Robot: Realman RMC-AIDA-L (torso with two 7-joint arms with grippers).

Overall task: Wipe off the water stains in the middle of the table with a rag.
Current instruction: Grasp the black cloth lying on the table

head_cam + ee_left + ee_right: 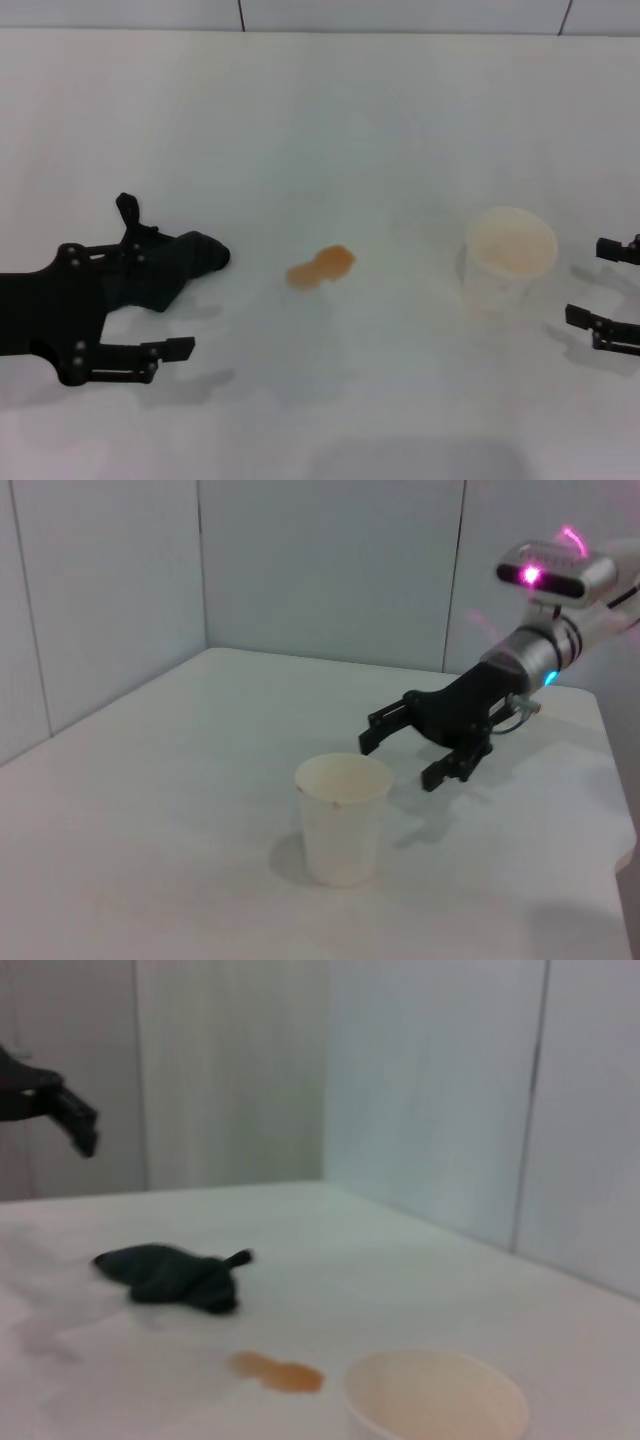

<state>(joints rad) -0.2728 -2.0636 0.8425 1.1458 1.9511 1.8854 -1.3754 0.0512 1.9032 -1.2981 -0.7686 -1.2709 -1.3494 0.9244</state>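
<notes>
A plain white table (400, 130) fills the head view, with pale panelled walls seen along its far edge. Toward the left edge, the left gripper (172, 300) is held well above the table, fingers spread wide, nothing gripped. The rag (165, 268), a dark crumpled cloth with a small tail pointing toward the far edge, lies flat on the table partly under the gripper's upper finger; contact between finger and cloth cannot be judged from the head view. In the right wrist view the rag is seen lying loose on the surface, with the left gripper above and off to one side of it. Near the middle of the table, the water stains (321, 267) are seen as one thin orange-brown blotch, apart from the rag. Further right a white paper cup (510, 258) stands upright, apart from the blotch. At the right edge, the right gripper (604, 283) is held just beside the cup, fingers wide apart, nothing held; this is confirmed in the left wrist view.
</notes>
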